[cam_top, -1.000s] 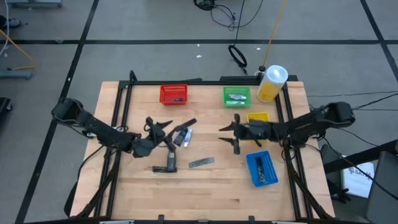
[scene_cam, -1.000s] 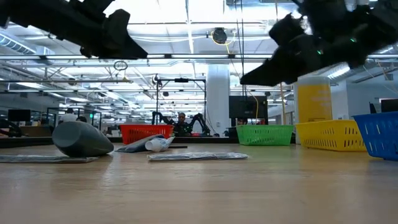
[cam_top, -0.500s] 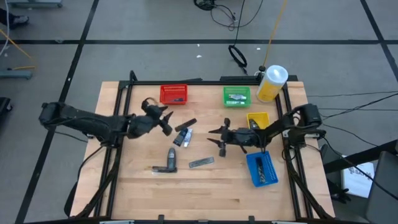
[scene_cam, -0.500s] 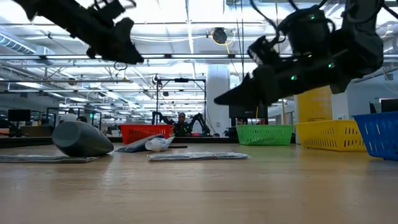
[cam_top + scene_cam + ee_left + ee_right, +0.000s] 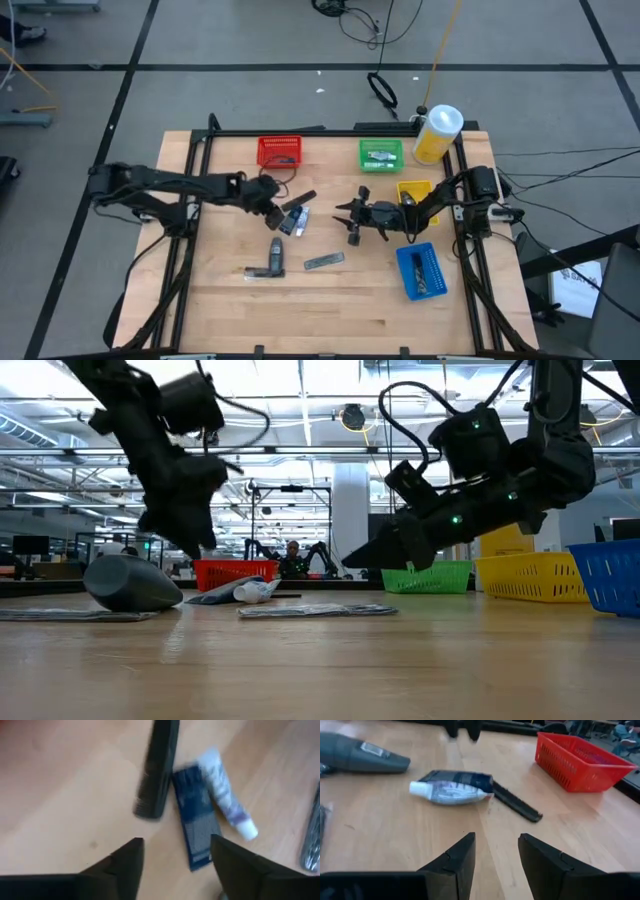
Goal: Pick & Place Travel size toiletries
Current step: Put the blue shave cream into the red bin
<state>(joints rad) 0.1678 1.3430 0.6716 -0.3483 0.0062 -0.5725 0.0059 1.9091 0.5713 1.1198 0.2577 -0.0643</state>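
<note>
The travel size toiletries lie loose on the wooden table: a black comb-like stick (image 5: 156, 770), a dark blue sachet (image 5: 196, 820) and a white tube (image 5: 227, 805) in one cluster, with a dark grey tube (image 5: 275, 254) and a silvery sachet (image 5: 323, 261) nearer the front. My left gripper (image 5: 177, 857) is open and tipped down just above the cluster, its fingers on either side of the blue sachet's end without touching it. My right gripper (image 5: 497, 852) is open, low and nearly level, to the right of the cluster (image 5: 292, 218).
A red bin (image 5: 279, 151) and a green bin (image 5: 381, 155) stand along the far edge. A yellow bin (image 5: 414, 189) and a blue bin (image 5: 420, 270) stand at the right. A large yellow bottle (image 5: 437, 133) is at the far right corner.
My left gripper has swung toward the table's far edge, then right toward the cluster, tipping from nearly level to pointing steeply down. My right gripper has come down toward the table and moved left toward the cluster. The toiletries have stayed where they were.
</note>
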